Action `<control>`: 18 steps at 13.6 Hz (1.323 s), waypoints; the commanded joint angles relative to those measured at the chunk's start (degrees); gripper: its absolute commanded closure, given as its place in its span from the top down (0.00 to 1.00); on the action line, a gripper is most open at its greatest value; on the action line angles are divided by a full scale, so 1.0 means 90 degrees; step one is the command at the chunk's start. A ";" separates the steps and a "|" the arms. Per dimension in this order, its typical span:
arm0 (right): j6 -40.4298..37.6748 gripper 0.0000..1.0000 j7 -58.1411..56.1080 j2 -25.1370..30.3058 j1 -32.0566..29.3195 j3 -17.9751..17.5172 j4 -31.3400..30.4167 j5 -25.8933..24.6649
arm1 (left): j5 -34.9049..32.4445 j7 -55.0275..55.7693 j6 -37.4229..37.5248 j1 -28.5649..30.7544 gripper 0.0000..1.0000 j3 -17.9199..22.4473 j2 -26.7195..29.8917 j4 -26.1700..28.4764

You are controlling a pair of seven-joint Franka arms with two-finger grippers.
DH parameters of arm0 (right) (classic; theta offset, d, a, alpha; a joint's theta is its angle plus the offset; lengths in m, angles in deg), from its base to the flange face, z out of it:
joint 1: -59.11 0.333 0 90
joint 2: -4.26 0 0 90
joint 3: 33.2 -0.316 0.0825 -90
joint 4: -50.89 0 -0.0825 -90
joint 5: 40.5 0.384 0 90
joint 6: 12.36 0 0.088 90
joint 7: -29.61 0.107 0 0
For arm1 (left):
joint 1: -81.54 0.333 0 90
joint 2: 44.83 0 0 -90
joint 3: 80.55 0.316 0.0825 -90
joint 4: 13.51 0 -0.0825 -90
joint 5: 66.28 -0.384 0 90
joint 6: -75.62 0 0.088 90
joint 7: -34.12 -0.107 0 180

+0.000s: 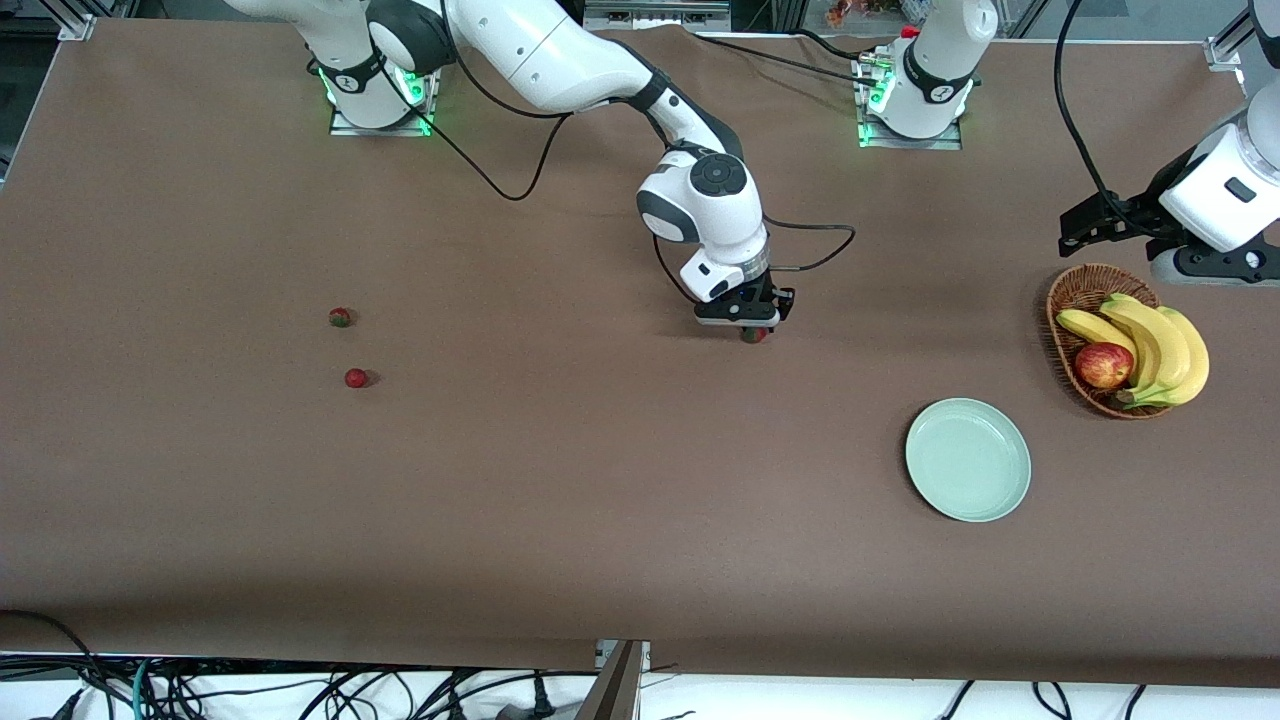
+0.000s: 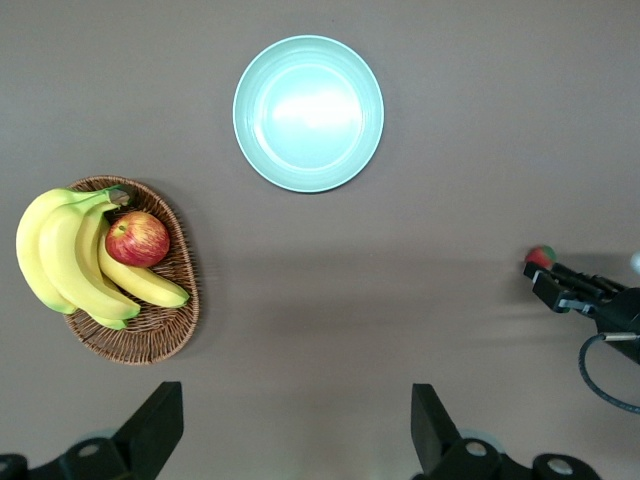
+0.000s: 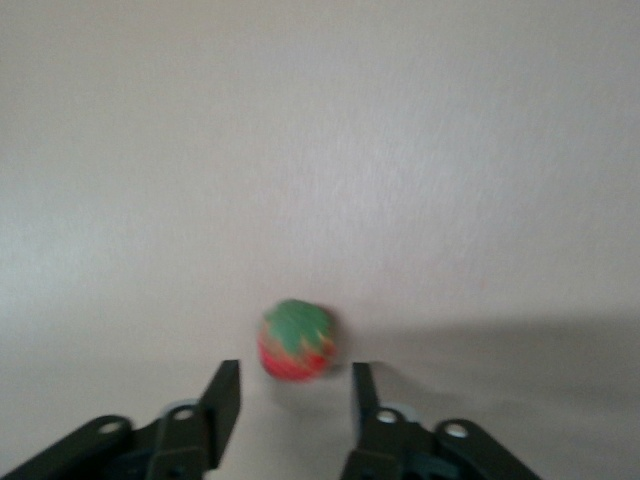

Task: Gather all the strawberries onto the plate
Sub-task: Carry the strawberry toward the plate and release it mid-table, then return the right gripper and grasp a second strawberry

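Note:
One strawberry (image 1: 754, 335) lies on the table near the middle; in the right wrist view it (image 3: 297, 342) sits just at the tips of the spread fingers. My right gripper (image 1: 745, 327) (image 3: 296, 368) is open and low over it, not closed on it. Two more strawberries (image 1: 340, 317) (image 1: 355, 377) lie toward the right arm's end of the table. The mint-green plate (image 1: 967, 459) (image 2: 308, 113) is empty, toward the left arm's end. My left gripper (image 1: 1098, 224) (image 2: 295, 395) is wide open and empty, waiting high over the table beside the basket.
A brown wicker basket (image 1: 1062, 318) (image 2: 176, 320) with bananas (image 1: 1160, 345) and a red-yellow apple (image 1: 1103, 364) stands beside the plate, farther from the front camera. A black cable (image 1: 815, 250) trails by the right wrist.

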 commanded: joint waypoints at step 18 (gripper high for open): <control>-0.5136 1.00 -0.5709 0.1721 -0.3487 0.0410 -0.0519 0.0021 | 0.0153 -0.0038 0.0081 0.0026 1.00 0.0011 -0.0016 -0.0065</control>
